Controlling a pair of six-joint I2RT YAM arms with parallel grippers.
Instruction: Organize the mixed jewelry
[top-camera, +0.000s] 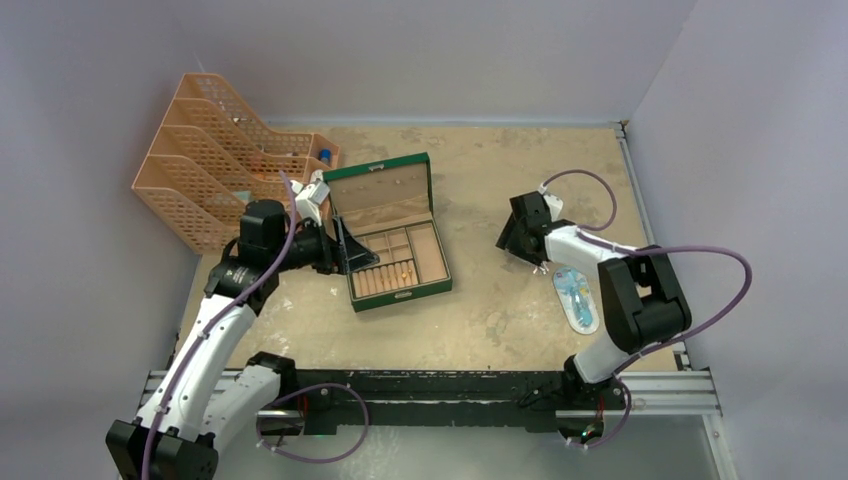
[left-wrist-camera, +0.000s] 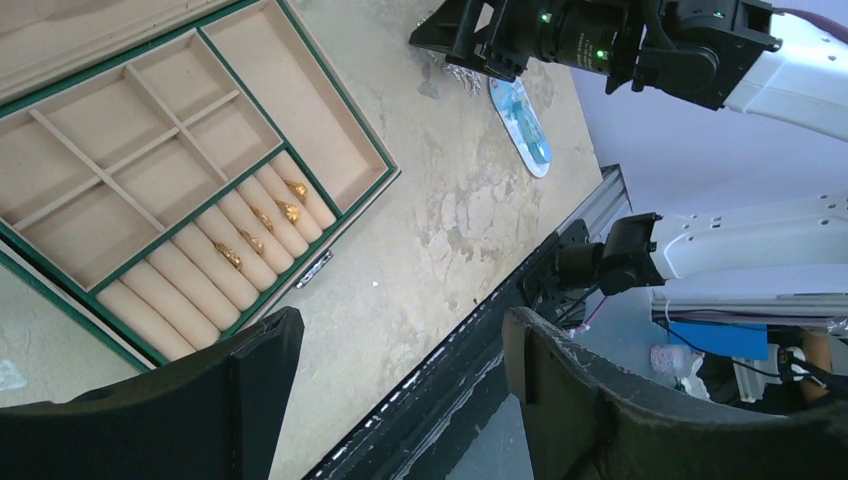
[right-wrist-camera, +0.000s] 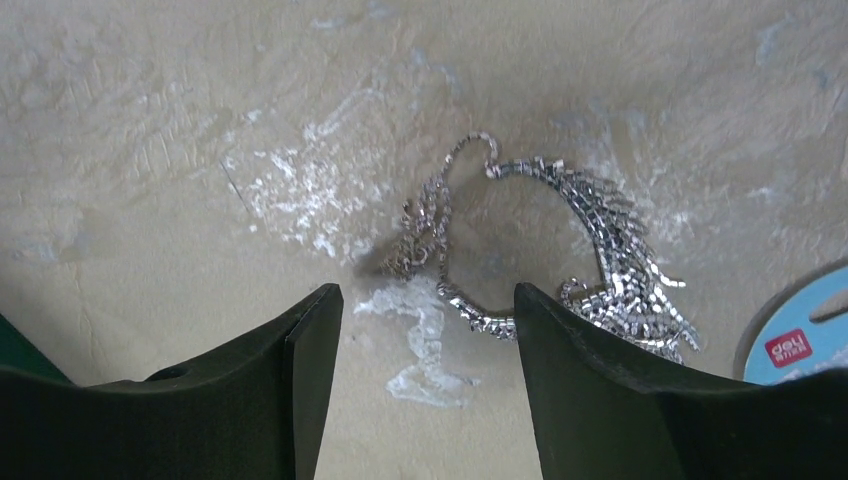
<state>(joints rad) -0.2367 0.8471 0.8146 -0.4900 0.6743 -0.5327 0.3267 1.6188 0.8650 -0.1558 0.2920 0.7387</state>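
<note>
The mixed jewelry lies in two places. Several thin gold rings (left-wrist-camera: 262, 220) sit in the roll slots of the open green box (top-camera: 395, 290). A silvery glittery chain tangle (right-wrist-camera: 600, 250) lies on the table, with a smaller silvery piece (right-wrist-camera: 420, 235) beside it. My right gripper (right-wrist-camera: 428, 300) hangs just above the tangle, open with nothing between its fingers; one chain strand ends by the right fingertip (right-wrist-camera: 530, 300). My left gripper (left-wrist-camera: 400, 335) is open and empty, hovering over the left part of the open box. In the top view it (top-camera: 350, 255) is at the box's left side.
A light-blue oval packet (top-camera: 577, 298) lies right of the tangle, close to the right arm. An orange mesh file rack (top-camera: 215, 170) stands at the back left to the left of the box's raised lid (top-camera: 380, 185). The table's near edge carries a black rail (top-camera: 440, 385).
</note>
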